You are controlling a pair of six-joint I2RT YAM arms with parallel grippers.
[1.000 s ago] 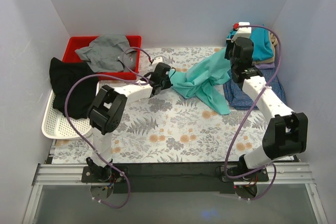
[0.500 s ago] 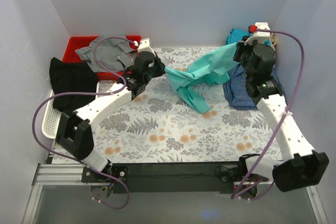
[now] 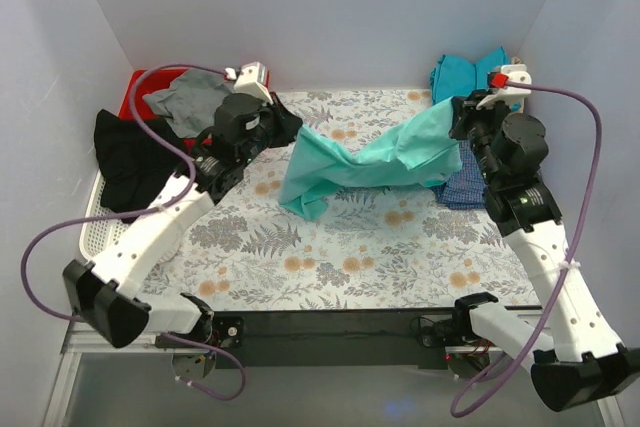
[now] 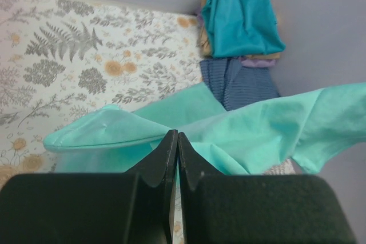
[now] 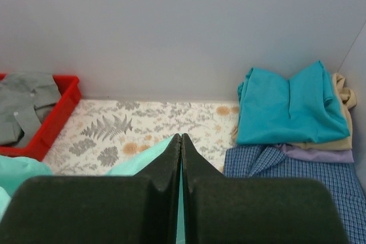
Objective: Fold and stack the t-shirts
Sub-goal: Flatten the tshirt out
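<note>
The mint-green t-shirt hangs stretched in the air between my two grippers, sagging over the floral table. My left gripper is shut on its left end; in the left wrist view the cloth spreads beyond the shut jaws. My right gripper is shut on its right end; the right wrist view shows green cloth pinched between the jaws. A pile at the back right holds a teal-blue shirt, beige and lavender shirts and a blue check shirt.
A red bin at the back left holds a grey garment. A black garment lies over a white perforated tray at the left. White walls enclose the table on three sides.
Both arms have risen and spread apart, pulling the mint-green shirt out lengthwise. The shirt has lifted off the table and swung toward the middle.
</note>
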